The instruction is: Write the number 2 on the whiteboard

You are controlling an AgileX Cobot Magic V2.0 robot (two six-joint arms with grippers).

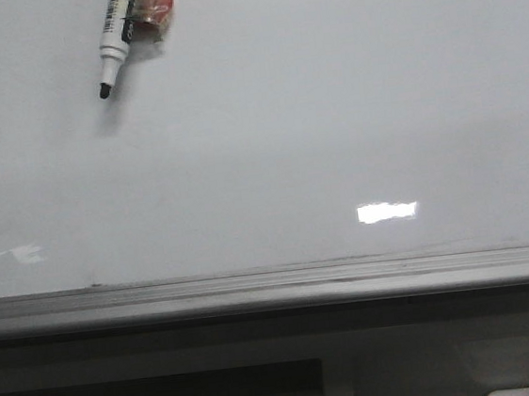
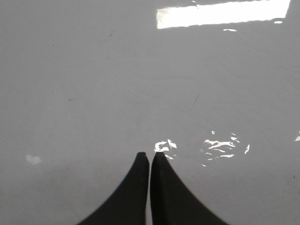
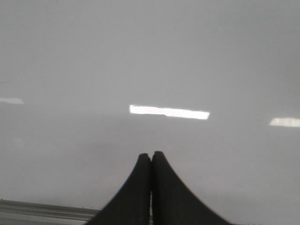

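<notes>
The whiteboard (image 1: 315, 136) fills the front view, glossy and pale grey, and the number 2 is out of view. A white marker pen (image 1: 115, 34) with a black tip (image 1: 104, 90) hangs tilted at the board's upper left. A pinkish-brown piece (image 1: 157, 6) sits beside its barrel, and what holds the pen is cut off by the frame. In the left wrist view my left gripper (image 2: 150, 153) is shut and empty over the bare board (image 2: 93, 84). My right gripper (image 3: 151, 153) is also shut on nothing, facing the board (image 3: 140, 56).
A grey metal ledge (image 1: 274, 290) runs along the board's lower edge, and part of it (image 3: 37, 208) shows in the right wrist view. Bright light reflections (image 1: 387, 211) lie on the board. A faint short dark scratch (image 2: 194, 101) shows in the left wrist view.
</notes>
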